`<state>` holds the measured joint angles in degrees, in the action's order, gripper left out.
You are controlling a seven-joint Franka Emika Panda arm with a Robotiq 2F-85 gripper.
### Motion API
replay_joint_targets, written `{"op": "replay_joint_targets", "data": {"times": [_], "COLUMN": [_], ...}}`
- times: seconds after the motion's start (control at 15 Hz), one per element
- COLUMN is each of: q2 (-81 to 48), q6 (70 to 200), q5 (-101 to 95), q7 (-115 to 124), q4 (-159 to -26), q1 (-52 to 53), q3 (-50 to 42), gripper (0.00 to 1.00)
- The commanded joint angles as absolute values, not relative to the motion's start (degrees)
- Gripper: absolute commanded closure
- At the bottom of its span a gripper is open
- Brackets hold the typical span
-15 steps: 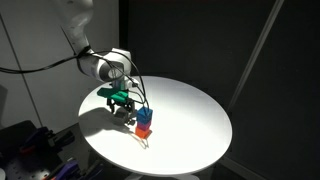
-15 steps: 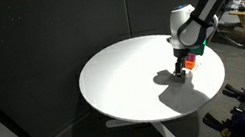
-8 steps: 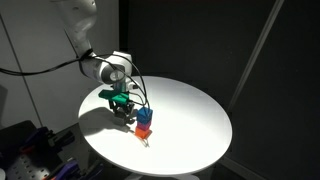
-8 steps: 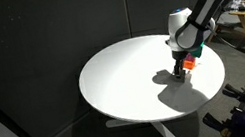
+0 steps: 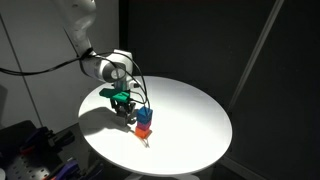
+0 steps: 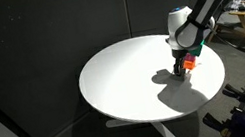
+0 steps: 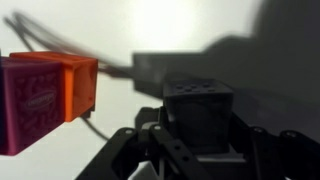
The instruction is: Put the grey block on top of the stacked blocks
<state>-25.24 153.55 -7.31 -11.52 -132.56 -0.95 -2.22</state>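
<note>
Where the wrist view looks down between the fingers, the grey block (image 7: 198, 105) is seen sitting between them, and the gripper (image 7: 199, 128) is closed on its two sides, a dark finger (image 7: 158, 135) pressed against each flank. Whether the block rests on the surface or is raised just off it cannot be told. To the left in that view, near but apart from the grey block, the stacked blocks (image 7: 50, 92) are shown as an orange-red face beside a purplish one.

In an exterior view the stacked blocks (image 5: 145, 121) are seen upright on the round white table (image 5: 195, 110), the blue cube (image 5: 145, 115) placed squarely on a magenta cube, which sits on the orange-red cube (image 5: 145, 129). The gripper (image 5: 124, 108) is held low over the table just beside the stack, pointing downward, with the arm (image 5: 85, 45) reaching in from above. The grey block can be made out there, being held by the fingers.

In an exterior view from the opposite side, the gripper (image 6: 181, 70) is found near the table's (image 6: 124, 78) far edge, and the stacked blocks (image 6: 190, 62) are partly covered by it, only an orange-red patch and a magenta one above it being visible.
</note>
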Motion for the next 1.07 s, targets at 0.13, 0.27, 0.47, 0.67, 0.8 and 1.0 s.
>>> {"op": "replay_joint_targets", "data": {"times": [0.13,0.27,0.47,0.67,0.8,1.0], "q2": [-19.1,-17.0,-13.8,-11.0,-9.2,-6.5], "q6": [148.9,147.3,145.5,143.8,142.4,140.6], "q5": [-8.3,-7.8,-7.6,-7.7,-7.6,-7.4], "q7": [-10.4,-11.1,-11.4,-11.3,-11.3,-11.5], "q4": [-133.9,-134.2,-134.7,-135.2,-135.4,-135.9], "q1": [-1.2,-1.6,-1.8,-1.7,-1.8,-2.0], "q3": [-2.6,-2.3,-2.2,-2.3,-2.3,-2.4], "gripper": [0.70,0.70,0.70,0.70,0.70,0.70]}}
